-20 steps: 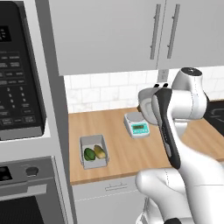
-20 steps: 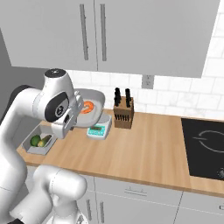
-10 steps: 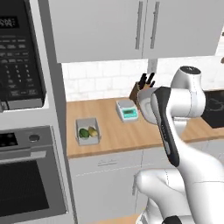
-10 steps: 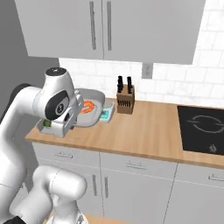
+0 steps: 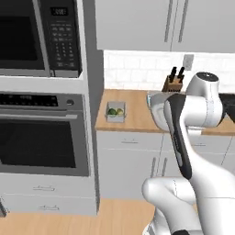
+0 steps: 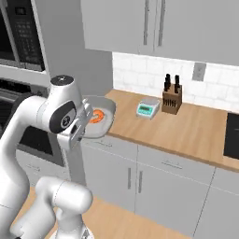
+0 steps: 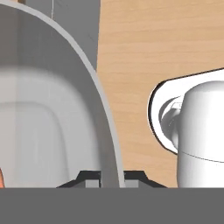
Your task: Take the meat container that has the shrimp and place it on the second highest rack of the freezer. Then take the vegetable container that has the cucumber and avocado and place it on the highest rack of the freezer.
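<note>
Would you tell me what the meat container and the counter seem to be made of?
Meat container: probably matte plastic; uniform pale grey, rounded rim, no gloss. Counter: looks like wood or wood-look laminate; light brown with fine grain lines, satin surface.

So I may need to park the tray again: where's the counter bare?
The widest bare wood lies right of the knife block, running toward the cooktop. A smaller patch sits in front of the scale. The left end, by the vegetable container, is tighter. The tool is shut on the meat container.
</note>
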Tool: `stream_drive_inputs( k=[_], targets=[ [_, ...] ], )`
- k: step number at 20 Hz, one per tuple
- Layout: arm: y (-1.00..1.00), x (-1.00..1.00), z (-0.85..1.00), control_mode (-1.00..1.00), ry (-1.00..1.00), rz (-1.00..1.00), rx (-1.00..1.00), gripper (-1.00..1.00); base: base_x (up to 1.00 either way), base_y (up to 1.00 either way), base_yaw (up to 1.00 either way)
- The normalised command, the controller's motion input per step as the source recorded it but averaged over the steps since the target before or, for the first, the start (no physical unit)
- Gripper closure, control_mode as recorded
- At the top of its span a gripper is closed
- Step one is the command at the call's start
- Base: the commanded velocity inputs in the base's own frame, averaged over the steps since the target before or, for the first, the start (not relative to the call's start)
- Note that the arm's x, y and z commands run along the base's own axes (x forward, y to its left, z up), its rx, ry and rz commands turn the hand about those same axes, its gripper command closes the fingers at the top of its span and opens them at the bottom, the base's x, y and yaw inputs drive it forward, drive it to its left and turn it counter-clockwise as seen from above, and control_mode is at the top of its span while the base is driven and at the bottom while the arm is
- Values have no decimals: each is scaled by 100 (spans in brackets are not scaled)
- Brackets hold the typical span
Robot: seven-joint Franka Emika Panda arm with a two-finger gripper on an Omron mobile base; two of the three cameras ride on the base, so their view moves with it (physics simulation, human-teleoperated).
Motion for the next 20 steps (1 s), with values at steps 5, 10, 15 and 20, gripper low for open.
stream_drive_inputs(
  k=[5,10,15,20],
  targets=[
    [0,0,0,100,0,0,0,100,-2,1,79],
    [0,0,0,100,0,0,0,100,10,24,75],
    [0,0,0,100,0,0,0,100,31,24,68],
    [0,0,0,100,0,0,0,100,35,6,55]
  ],
)
